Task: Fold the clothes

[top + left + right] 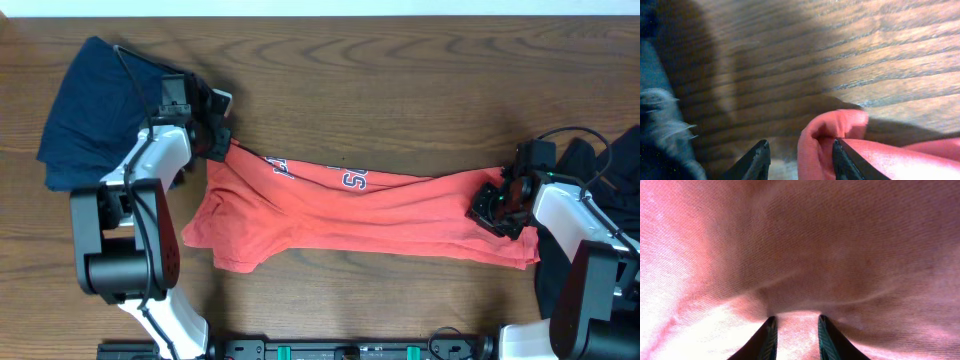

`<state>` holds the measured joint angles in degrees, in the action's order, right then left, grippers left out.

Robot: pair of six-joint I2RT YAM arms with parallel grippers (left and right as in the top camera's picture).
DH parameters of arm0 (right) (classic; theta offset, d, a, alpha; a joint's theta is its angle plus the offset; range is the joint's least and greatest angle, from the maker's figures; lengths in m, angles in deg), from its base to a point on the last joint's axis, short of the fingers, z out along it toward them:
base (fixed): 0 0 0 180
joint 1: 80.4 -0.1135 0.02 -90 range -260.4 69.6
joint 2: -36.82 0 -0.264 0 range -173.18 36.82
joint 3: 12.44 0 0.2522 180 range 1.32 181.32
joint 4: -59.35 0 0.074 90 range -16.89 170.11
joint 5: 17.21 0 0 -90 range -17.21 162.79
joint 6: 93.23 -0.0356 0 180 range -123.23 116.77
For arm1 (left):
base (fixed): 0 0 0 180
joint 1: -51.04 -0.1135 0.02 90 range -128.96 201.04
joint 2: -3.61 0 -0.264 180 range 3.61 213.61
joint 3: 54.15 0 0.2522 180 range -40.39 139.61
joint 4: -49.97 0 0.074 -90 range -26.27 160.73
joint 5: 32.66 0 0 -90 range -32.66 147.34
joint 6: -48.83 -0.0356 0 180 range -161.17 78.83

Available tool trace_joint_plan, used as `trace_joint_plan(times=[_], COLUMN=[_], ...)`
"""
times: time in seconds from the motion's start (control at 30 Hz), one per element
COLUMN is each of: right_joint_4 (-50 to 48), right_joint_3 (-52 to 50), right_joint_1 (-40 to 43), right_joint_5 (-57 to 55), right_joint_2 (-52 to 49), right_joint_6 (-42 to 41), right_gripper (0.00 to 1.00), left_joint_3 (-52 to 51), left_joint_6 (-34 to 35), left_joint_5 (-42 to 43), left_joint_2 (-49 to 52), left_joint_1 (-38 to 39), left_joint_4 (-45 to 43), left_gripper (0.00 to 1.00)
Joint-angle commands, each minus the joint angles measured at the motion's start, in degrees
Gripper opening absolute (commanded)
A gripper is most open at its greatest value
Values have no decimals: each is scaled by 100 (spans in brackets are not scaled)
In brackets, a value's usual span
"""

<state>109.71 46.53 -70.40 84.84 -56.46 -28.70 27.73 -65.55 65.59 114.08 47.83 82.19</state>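
Left pincer parted — coral T-shirt fold against one finger.

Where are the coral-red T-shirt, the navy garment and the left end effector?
coral-red T-shirt point(400, 215): overhead view, middle of its body.
navy garment point(85, 115): overhead view, its centre.
left end effector point(799, 144): left wrist view, midway between fingertips.

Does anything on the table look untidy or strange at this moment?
Yes. The coral T-shirt lies bunched in a long wrinkled band across the table, its lettering half hidden in a fold, not spread flat.
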Motion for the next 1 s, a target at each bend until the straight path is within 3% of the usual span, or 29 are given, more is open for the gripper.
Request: trace_joint_plan(times=[0.0, 0.1, 0.43, 0.53, 0.7, 0.87, 0.97], right_joint_4=[-37, -37, -17, 4, 9, -144, -144], right_joint_3=[-341, -341, -341, -341, -341, -341, -341], right_joint_1=[55, 55, 55, 55, 55, 55, 55], right_joint_5=[-868, -868, -887, -887, -887, -885, -883], right_joint_2=[-468, -468, -468, -468, -468, -468, -468], right_joint_6=[-70, -70, -70, -70, -70, 133, 131], right_gripper=[29, 29, 28, 28, 28, 30, 30], left_joint_3=[59, 90, 149, 151, 151, 151, 151], left_joint_6=[-31, 538, 3613, 4343, 4457, 4280, 3816], left_joint_5=[37, 35, -267, 85, 896, 914, 916], left_joint_2=[140, 138, 92, 2, -127, -127, -127], left_joint_1=[13, 9, -463, -688, -831, -774, -697], left_joint_4=[-138, -262, -63, -35, -293, -138, -162], left_gripper=[31, 6, 6, 6, 6, 6, 9])
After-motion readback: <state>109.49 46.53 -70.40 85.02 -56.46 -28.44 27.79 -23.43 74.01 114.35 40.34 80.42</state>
